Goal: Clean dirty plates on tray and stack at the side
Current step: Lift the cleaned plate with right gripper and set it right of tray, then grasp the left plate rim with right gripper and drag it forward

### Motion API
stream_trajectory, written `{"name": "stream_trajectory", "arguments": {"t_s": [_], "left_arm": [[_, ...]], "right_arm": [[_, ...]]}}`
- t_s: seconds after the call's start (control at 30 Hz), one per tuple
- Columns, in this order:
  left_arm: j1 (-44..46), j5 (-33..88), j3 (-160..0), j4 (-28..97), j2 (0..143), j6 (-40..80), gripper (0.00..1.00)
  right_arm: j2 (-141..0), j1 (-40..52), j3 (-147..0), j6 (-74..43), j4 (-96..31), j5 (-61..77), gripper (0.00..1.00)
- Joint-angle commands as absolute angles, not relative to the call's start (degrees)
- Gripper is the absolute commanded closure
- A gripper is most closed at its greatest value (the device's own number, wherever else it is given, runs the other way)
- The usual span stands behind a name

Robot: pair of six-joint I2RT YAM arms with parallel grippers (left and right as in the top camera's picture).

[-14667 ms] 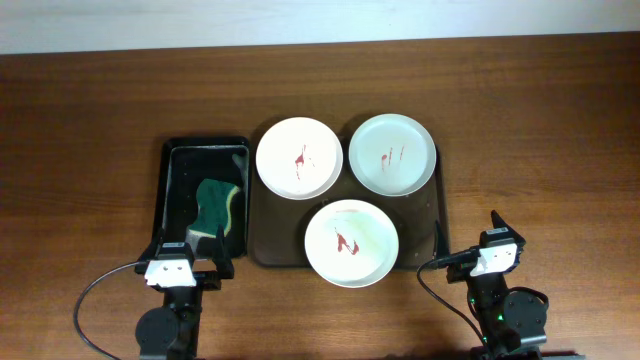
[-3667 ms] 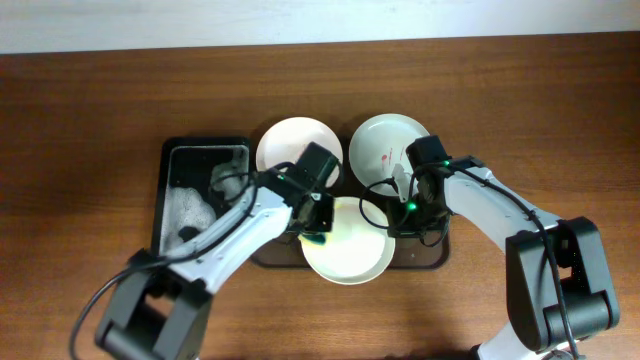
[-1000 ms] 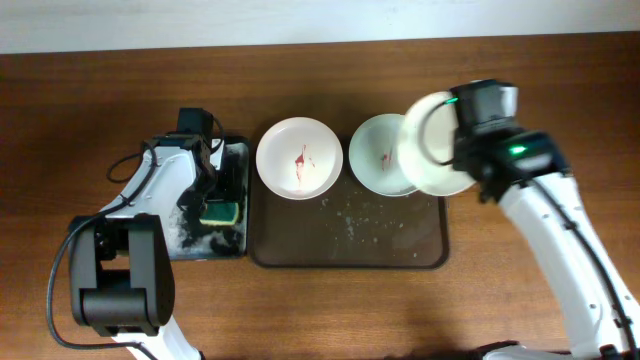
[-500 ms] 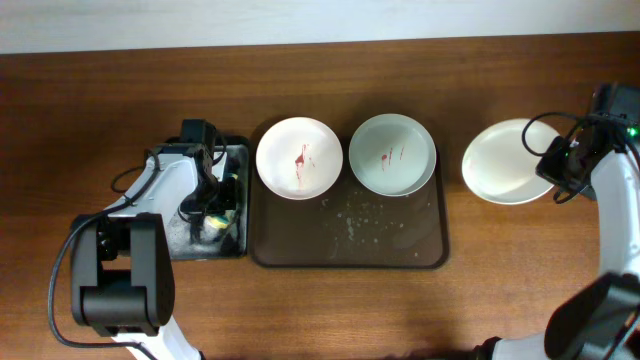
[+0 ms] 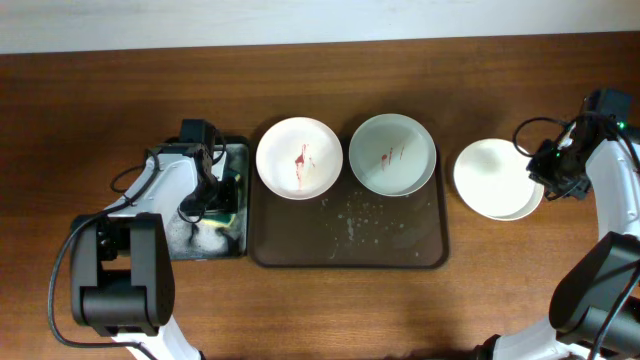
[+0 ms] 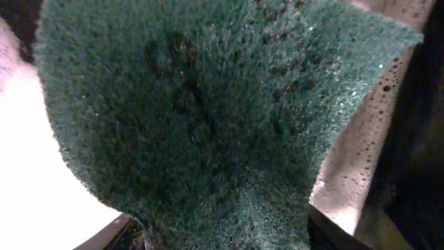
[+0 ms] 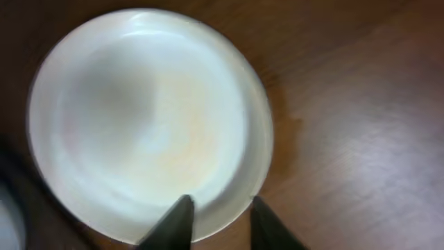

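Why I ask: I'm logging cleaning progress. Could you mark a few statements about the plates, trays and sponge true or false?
1. Two plates, the left plate and the middle plate, sit on the brown tray. True.
2. Both of those plates are clean. False: each bears red smears.
3. A third plate lies on the table, to the right of the brown tray. True.
4. The green sponge lies on the brown tray. False: it is at the black tray, by the left claw.
5. The right claw hangs over the brown tray. False: it is at the third plate's right edge.
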State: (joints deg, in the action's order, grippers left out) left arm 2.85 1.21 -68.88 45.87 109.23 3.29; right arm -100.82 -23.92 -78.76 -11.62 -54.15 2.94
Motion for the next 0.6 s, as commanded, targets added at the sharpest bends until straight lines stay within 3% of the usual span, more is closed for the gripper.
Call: {"name": "stream_trajectory", "arguments": {"t_s": [0.0,0.1,0.43,0.57], "left_arm": [[2.5,1.3,-71.3,48.1,108.7,3.1,0.32],[2.6,1.3,-74.0,49.4,107.9,3.2,0.25],[2.6,1.3,-74.3,50.3,107.4,3.2,0.20],[2.6,1.3,-74.2,50.3,107.4,3.2,0.18]], "right_arm": [[-100.9,-22.7,-79.8,-5.6,-54.0,18.0,0.54],[-100.9,-19.4,-79.9,-2.4,-54.7,24.1,0.47],[-100.9,3.7,-79.8,0.4,-51.0,24.9,0.42],[-100.9,11.7,-79.8,-3.3,-45.7,23.6,0.34]]}}
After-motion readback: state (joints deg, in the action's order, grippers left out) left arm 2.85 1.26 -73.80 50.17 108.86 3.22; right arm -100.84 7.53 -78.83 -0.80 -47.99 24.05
